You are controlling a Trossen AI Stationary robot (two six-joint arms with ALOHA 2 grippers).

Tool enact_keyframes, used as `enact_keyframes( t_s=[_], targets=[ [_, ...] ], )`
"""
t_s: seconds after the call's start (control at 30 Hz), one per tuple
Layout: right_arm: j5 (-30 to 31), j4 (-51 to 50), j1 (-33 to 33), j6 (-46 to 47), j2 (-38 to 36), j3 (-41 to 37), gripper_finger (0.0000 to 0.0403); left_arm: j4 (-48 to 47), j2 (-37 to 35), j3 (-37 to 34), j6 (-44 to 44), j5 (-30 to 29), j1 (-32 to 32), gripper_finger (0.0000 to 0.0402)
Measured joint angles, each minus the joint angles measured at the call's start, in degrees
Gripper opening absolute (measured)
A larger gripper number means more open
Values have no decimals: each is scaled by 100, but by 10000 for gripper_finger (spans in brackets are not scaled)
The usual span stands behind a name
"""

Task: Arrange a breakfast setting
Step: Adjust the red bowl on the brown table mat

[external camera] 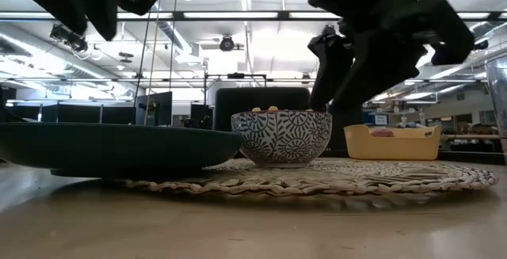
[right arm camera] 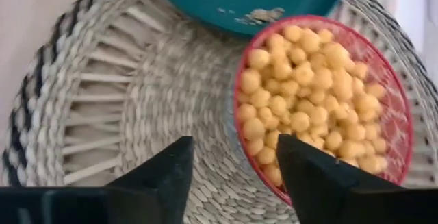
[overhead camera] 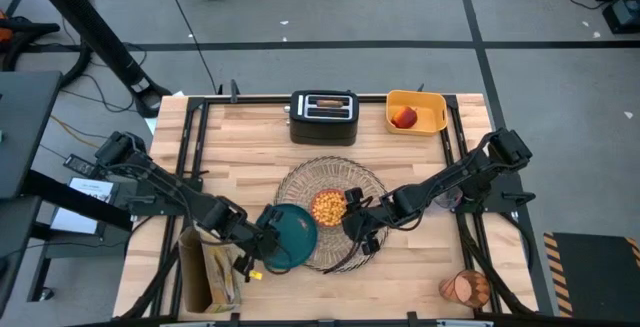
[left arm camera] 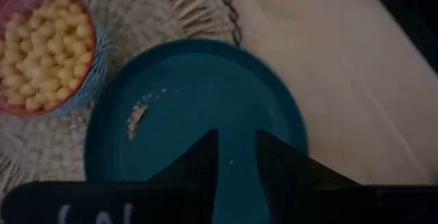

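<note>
A: The mat [overhead camera: 330, 212] lies mid-tabletop [overhead camera: 250, 137]; the plate [overhead camera: 292, 235] overlaps its seven o'clock edge, tilted.

B: Left end effector [overhead camera: 262, 247] stands apart over it, holding nothing; it could slide off.

A: Right end effector [overhead camera: 357, 217], open, flanks the bowl [overhead camera: 327, 207] at three o'clock; a nudge spills cereal.

No text, label, brand, number or sign can be read on anything in these views.
</note>
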Motion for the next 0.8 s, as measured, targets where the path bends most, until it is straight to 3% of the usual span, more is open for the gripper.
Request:
enact_keyframes(
  t_s=[0.17, 0.3, 0.5, 0.8],
  targets=[
    [-465, 72, -90, -921, 100, -3, 160, -32, -6, 0, -2, 0, 99, 105],
    [-483, 55, -116, -1294, 145, -2, 130, -30, -6, 0, -2, 0, 107, 105],
    [-488, 35, -277, -1651, 144, -2, 96, -23, -6, 0, -2, 0, 105, 105],
    [-1036, 33, -589, -1667, 143, -2, 49, -26, -6, 0, -49, 0, 105, 105]
  ],
)
